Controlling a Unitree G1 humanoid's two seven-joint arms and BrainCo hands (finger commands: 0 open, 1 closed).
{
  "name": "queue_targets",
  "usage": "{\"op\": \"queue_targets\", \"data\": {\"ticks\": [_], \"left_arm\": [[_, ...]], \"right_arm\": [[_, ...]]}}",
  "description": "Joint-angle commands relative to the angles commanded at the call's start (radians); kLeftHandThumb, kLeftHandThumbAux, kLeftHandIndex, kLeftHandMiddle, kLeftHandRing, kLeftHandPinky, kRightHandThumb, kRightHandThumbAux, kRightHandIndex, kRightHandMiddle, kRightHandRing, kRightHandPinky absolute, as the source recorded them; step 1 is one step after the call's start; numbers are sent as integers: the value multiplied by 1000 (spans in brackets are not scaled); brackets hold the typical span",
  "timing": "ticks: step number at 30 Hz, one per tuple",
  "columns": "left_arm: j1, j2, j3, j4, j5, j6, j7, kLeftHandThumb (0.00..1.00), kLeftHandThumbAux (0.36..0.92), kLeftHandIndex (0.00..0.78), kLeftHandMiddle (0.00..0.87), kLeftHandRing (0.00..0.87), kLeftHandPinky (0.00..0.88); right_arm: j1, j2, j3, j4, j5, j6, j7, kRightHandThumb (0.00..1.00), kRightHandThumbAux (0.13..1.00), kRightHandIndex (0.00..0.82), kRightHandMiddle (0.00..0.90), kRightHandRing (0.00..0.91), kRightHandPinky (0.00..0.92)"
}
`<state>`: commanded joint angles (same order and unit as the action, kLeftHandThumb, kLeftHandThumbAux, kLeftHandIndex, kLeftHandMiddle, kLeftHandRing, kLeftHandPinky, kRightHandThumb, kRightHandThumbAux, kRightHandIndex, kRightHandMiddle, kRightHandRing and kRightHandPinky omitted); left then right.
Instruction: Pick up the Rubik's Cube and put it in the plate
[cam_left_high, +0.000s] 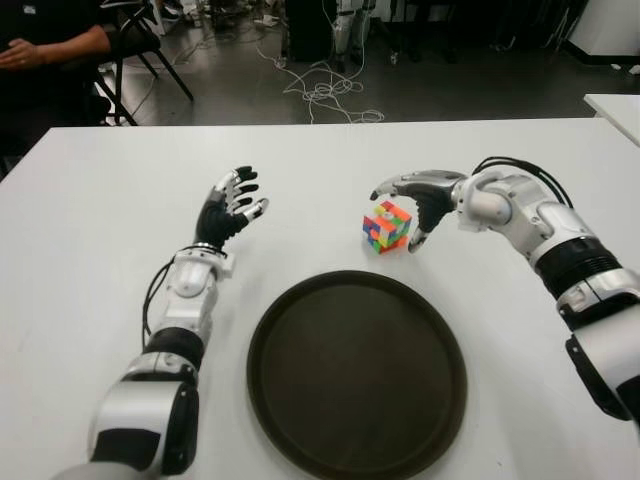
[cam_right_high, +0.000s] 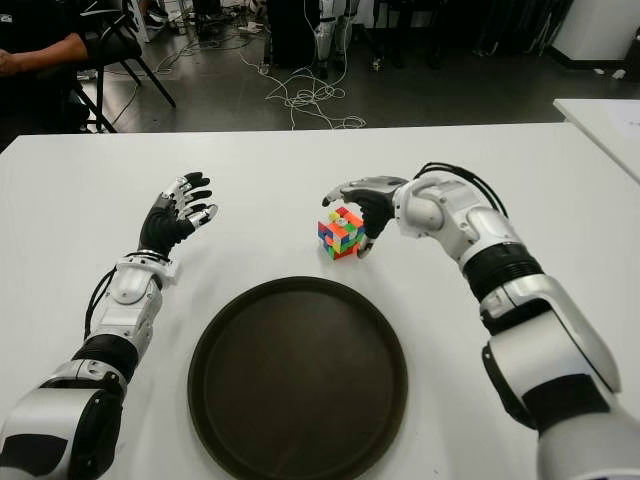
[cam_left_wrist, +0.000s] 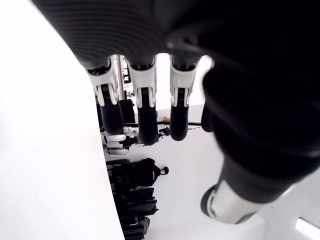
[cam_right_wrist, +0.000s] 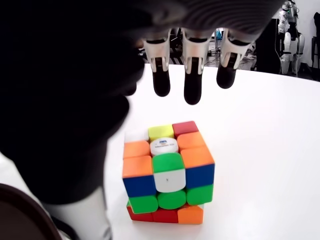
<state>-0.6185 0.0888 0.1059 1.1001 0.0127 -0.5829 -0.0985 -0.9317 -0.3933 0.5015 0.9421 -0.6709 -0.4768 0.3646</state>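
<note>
Hovering right hand (cam_left_high: 418, 205) over Rubik's Cube (cam_left_high: 388, 227), fingers (cam_right_wrist: 193, 86) spread, gripping nothing; needing centred closure before lifting toward near plate (cam_left_high: 300, 310); left hand (cam_left_high: 228, 208) relaxed open, empty.

The white table (cam_left_high: 90, 220) fills most of the view, its far edge running straight across. Beyond that edge lies a dark floor (cam_left_high: 240, 90) with a tangle of white cables (cam_left_high: 325, 90) near the middle. Past the table's far left corner a person (cam_left_high: 45, 50) in dark clothes sits by a black chair (cam_left_high: 145, 45). Off the far right corner, a second white table (cam_left_high: 615, 110) shows at the edge.
</note>
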Motion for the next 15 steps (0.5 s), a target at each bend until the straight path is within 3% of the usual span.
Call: {"op": "queue_targets", "data": {"ticks": [4,9,15], "left_arm": [[3,1,-3,-1,6,-2,11,51,817,191,197,178,175],[5,3,-8,0,12,-10,19,40,820,189,194,178,183],[5,7,-17,2,23,-17,30,25,823,189,192,179,194]], "right_arm": [[-12,14,3,31,-2,-8,-15,0,879,216,199,247,235],[-22,27,10,48,-13,2,-29,0,872,166,187,236,202],[-41,45,21,80,-25,25,-48,0,856,171,210,248,231]]}}
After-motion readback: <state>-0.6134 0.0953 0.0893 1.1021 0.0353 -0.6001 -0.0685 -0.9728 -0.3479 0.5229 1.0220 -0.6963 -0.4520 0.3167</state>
